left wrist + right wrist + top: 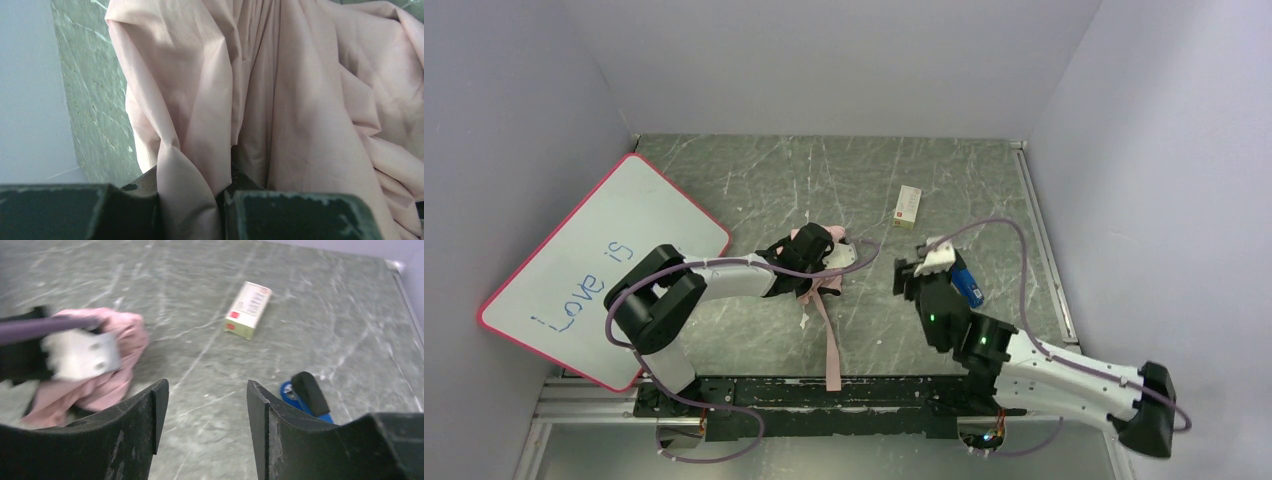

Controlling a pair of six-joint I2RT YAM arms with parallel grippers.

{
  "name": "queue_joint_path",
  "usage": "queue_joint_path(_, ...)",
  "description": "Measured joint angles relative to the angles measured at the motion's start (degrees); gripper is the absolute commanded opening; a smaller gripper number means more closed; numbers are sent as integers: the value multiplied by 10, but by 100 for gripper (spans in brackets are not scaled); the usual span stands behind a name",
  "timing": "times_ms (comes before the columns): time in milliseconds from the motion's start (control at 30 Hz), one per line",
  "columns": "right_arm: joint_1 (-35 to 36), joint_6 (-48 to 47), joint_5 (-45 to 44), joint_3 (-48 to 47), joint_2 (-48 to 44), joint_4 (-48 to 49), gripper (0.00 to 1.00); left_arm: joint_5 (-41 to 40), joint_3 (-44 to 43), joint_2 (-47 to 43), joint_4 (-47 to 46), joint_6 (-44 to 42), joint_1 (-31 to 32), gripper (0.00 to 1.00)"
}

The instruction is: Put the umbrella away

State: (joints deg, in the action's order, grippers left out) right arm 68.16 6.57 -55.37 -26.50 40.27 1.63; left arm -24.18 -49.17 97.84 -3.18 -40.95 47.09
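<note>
a: where's the umbrella (824,288)?
b: bunched in the middle of the table (754,190) — left gripper (190,200) clenched on its pink fabric.
a: and the right gripper (207,405)?
b: released — fingers apart, near a small carton (248,309).

The umbrella (280,100) shows plain pale pink fabric, its strap (829,350) the same pink, on a grey-green table (824,180) veined with thin white marbling. At the left the whiteboard (594,270) is white, framed pink-red, with blue writing; the small box (248,309) at upper centre is cream with a red patch.
</note>
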Motion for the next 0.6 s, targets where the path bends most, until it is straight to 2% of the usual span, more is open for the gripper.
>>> queue_joint_path(167,-236,54,152,-2,52,8,65,0,0,0,0,0,0,5)
queue_joint_path(267,-387,76,287,-20,136,42,67,4,0,0,0,-2,2,5)
queue_joint_path(333,-461,87,382,-41,198,69,68,6,0,0,0,-5,5,5)
queue_joint_path(433,-509,82,500,-90,289,106,68,7,2,0,0,-12,15,5)
queue_joint_path(600,-517,17,681,-183,403,150,71,6,2,9,-11,-28,31,5)
